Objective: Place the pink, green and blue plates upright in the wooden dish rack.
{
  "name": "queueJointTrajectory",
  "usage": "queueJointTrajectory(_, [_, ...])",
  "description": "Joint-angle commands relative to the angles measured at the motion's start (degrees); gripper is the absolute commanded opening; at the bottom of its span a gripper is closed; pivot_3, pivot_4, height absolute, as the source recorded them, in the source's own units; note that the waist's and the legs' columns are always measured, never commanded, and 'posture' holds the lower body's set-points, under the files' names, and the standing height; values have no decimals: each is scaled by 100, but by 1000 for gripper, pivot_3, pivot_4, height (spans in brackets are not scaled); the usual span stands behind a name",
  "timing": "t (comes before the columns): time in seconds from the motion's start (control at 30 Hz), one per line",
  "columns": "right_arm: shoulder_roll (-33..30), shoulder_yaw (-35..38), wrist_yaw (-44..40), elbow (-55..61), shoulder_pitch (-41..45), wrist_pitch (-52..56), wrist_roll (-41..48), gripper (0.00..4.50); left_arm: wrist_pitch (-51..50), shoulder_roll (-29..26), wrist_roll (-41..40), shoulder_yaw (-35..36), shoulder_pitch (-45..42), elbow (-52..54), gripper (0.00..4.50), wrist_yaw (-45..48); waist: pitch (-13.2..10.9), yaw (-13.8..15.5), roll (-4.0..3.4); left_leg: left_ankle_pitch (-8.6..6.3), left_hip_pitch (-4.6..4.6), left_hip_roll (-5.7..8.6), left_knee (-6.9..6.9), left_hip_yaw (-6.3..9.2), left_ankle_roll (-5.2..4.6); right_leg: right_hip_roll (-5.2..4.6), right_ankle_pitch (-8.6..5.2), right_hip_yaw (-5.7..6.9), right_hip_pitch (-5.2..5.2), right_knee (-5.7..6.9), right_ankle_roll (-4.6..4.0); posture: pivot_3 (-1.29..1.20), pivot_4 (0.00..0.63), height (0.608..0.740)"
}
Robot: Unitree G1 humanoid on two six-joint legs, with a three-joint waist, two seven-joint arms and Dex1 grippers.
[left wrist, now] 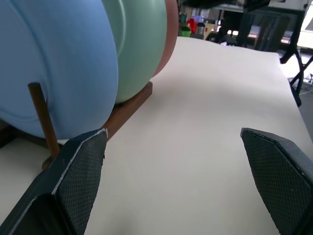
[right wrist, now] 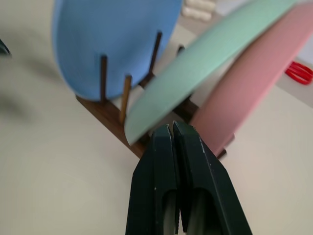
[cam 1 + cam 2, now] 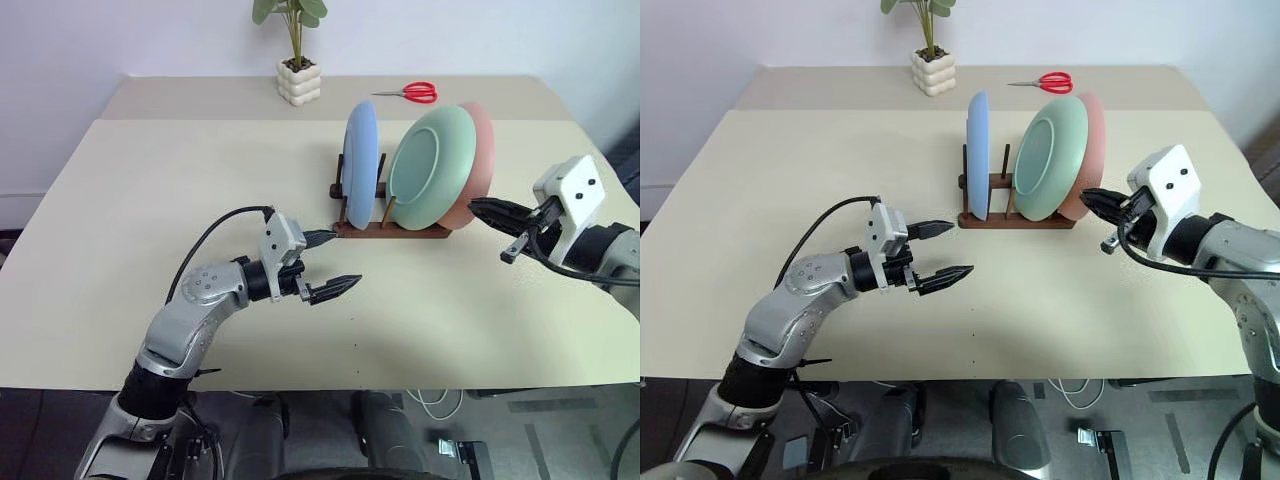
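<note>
Jaws, left gripper (image 3: 333, 264): spread wide, empty, tips aimed at the near end of the wooden dish rack (image 3: 392, 229); just short of it, no contact visible.
Jaws, right gripper (image 3: 484, 208): pressed together, nothing pinched; tip close to the lower edge of the pink plate (image 3: 479, 165), at about 3 o'clock of the rack; contact not clear.
Rack position: on the table (image 3: 150, 200), slightly toward 1 o'clock from table centre.
Blue plate (image 3: 361, 163): upright on edge between pegs at the rack's 9 o'clock end.
Green plate (image 3: 431, 167): in the rack, leaning back toward the pink plate.
Pink plate seating: at the rack's 3 o'clock end, tilted, green plate resting against it; lower edge near the end of the base rail.
Step in hand (judgement): final tidy-up or withdrawal, all plates appearing seated.
Doing it well (judgement): any nudge of the two leaning plates gentle and low on the rim; rack steadied at its 9 o'clock end; arms drawn back without brushing a rim.
Count: plates, three; racks, one; scissors (image 3: 411, 93), one pair at 12 o'clock; potted plant (image 3: 297, 62), one at 11 o'clock.
</note>
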State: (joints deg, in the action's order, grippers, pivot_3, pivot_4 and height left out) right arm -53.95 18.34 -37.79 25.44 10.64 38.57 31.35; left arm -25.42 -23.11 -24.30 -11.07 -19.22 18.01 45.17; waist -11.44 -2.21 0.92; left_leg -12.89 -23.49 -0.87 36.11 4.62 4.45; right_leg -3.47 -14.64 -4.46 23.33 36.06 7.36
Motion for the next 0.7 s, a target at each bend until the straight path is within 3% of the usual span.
queueJointTrajectory(0.03, [-22, -61, 61, -49, 149, -189, -287, 61, 101, 47, 5, 14, -45, 106, 4500, 10, 0, -1, 0, 0, 0, 0, 0, 0, 0, 0, 0, 0, 0, 1, 0, 0, 150, 730])
queueJointTrajectory(0.7, [583, -754, -142, 9, 880, -438, -423, 61, 54, 27, -32, 109, 226, 386, 4500, -215, 0, 14, 0, 0, 0, 0, 0, 1, 0, 0, 1, 0, -1, 2, 2, 0, 150, 730])
